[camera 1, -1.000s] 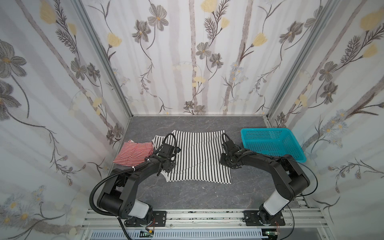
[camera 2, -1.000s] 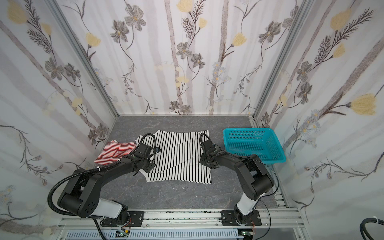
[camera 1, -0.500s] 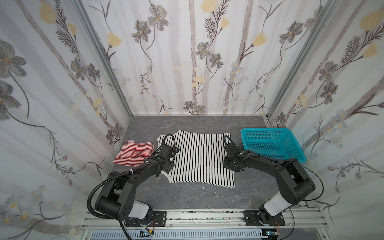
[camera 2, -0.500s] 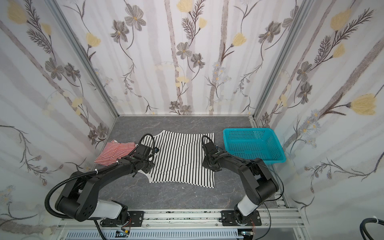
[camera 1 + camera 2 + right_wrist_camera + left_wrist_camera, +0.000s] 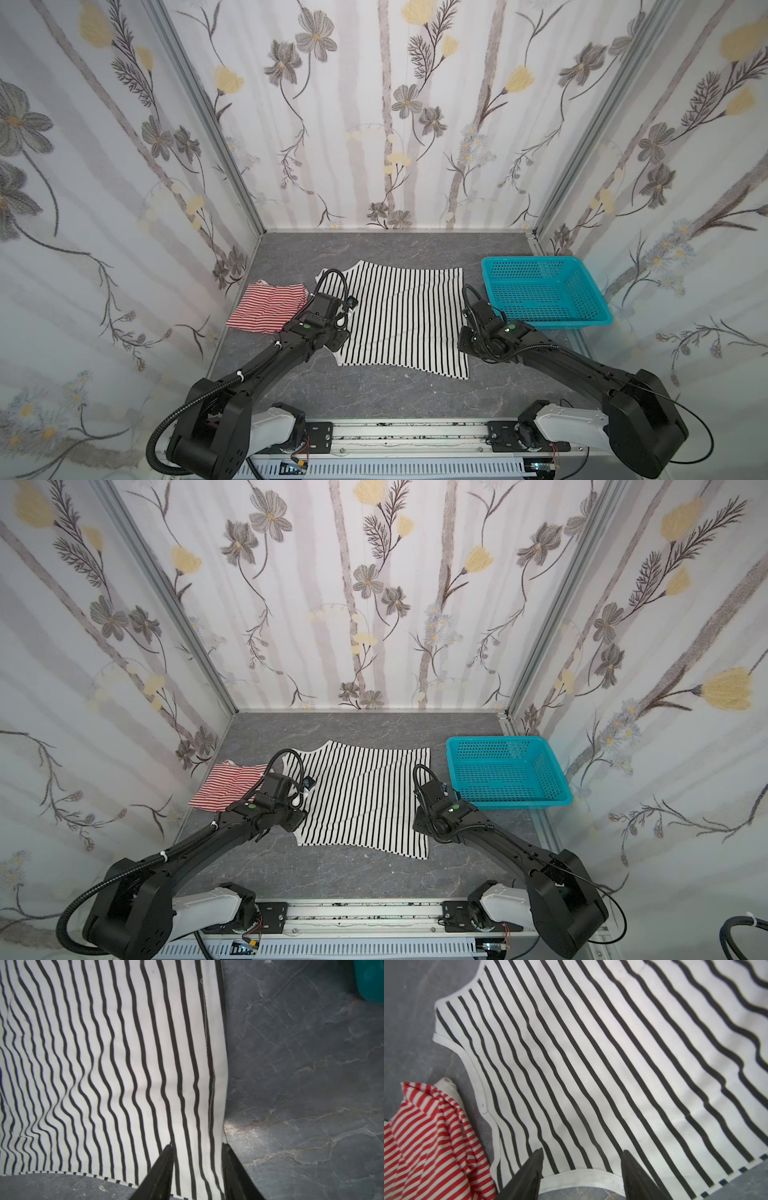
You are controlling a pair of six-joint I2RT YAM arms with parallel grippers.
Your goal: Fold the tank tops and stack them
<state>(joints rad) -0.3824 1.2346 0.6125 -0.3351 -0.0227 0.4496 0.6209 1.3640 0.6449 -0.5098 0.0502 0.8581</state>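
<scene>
On the middle of the tabletop (image 5: 374, 395) the black-and-white tank top (image 5: 399, 316) lies spread flat, not yet folded. The red-and-white tank top (image 5: 266, 307) sits just beside it on the left, rumpled. From here I cannot tell whether it is loosely folded or merely bunched. My left tool (image 5: 581, 1159) has its jaws apart over the white trim at the spread top's left edge. My right tool (image 5: 197, 1147) has its jaws apart astride the right edge, gripping nothing. I judge the job barely begun: the folding and the stacking are still to do.
</scene>
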